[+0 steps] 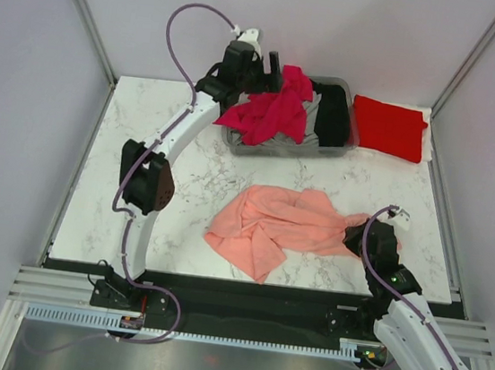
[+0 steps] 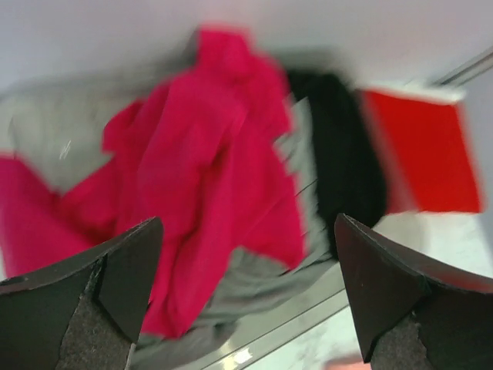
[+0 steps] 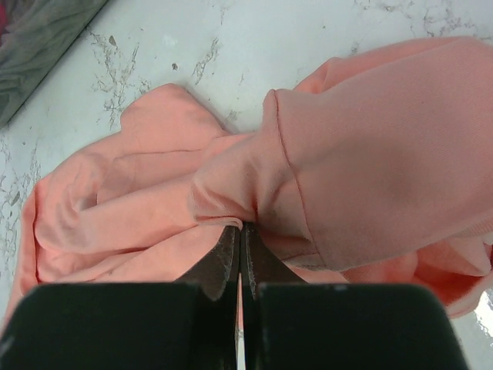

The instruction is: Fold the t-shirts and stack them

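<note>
Your right gripper (image 3: 239,235) is clenched on a bunched fold of the pink shirt (image 1: 279,223). Its 2 fingers are pressed together with cloth pinched at the tips. The grip is at the shirt's right end, toward the front right of the surface (image 1: 161,156). The pink shirt lies crumpled and unfolded at the middle front of the surface, spreading left from that gripper.

Your left gripper (image 2: 248,223) is released, its fingers wide apart with nothing between them. It hangs above the left rear of the bin (image 1: 324,149), over the magenta shirt (image 1: 274,112). Its wrist view is blurred.

The magenta shirt is heaped in the left part of the bin, and some of it spills over the left rim. The black shirt (image 1: 331,114) sits in the right part of the bin, just beside the magenta shirt. The red shirt (image 1: 388,126) lies folded flat on the surface at the back right, just right of the bin. You cannot tell whether it touches the bin wall.
</note>
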